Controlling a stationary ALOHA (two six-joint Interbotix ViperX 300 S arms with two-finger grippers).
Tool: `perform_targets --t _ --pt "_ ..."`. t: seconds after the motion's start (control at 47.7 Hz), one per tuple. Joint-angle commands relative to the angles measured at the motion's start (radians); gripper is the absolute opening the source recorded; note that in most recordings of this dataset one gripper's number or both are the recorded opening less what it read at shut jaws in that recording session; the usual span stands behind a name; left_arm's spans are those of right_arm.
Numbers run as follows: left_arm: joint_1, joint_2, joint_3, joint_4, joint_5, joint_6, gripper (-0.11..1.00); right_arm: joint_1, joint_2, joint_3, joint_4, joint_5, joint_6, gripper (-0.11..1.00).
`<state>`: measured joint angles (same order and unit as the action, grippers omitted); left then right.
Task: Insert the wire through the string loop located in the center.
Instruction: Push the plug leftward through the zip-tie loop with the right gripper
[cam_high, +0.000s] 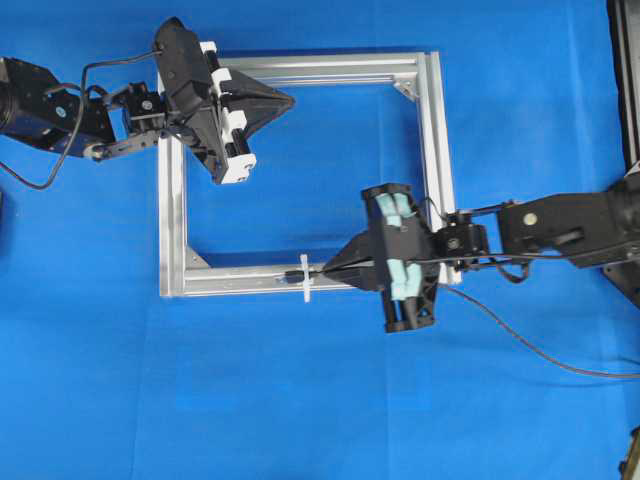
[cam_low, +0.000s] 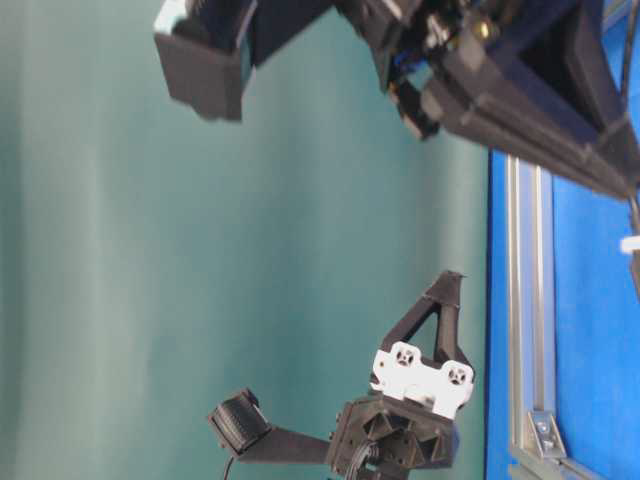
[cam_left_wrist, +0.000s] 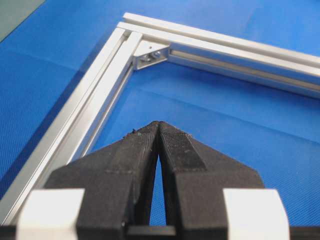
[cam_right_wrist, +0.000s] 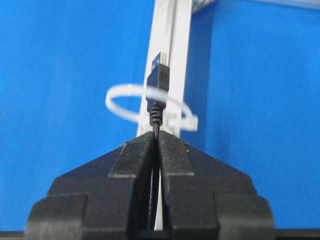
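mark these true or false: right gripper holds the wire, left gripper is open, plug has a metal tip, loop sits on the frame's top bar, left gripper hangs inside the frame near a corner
1. The right gripper is shut on the wire. True.
2. The left gripper is open. False: its jaws are closed together and nothing shows between them.
3. The wire ends in a dark plug with a metallic tip. True.
4. In the overhead view the string loop sits on the top bar of the frame. False: it stands on the bottom bar, just ahead of the right gripper's tips.
5. The left gripper points into the frame near its upper left corner in the overhead view. True.
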<state>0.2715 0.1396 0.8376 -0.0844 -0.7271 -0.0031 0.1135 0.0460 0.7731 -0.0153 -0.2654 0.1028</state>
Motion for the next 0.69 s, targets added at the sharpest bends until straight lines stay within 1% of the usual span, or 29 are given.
perform_targets --t 0.0,0.21,0.671 --pt "-0.003 -0.029 -0.006 0.003 -0.005 0.002 0.0 0.0 0.006 -0.041 -0.002 -0.011 0.0 -0.03" --pt "-0.003 -0.029 -0.006 0.003 -0.003 0.002 0.0 0.002 0.04 -0.072 0.0 -0.011 0.0 -0.03" --pt "-0.006 -0.029 -0.008 0.003 -0.003 -0.002 0.0 0.005 0.04 -0.071 -0.002 -0.011 0.0 -0.03"
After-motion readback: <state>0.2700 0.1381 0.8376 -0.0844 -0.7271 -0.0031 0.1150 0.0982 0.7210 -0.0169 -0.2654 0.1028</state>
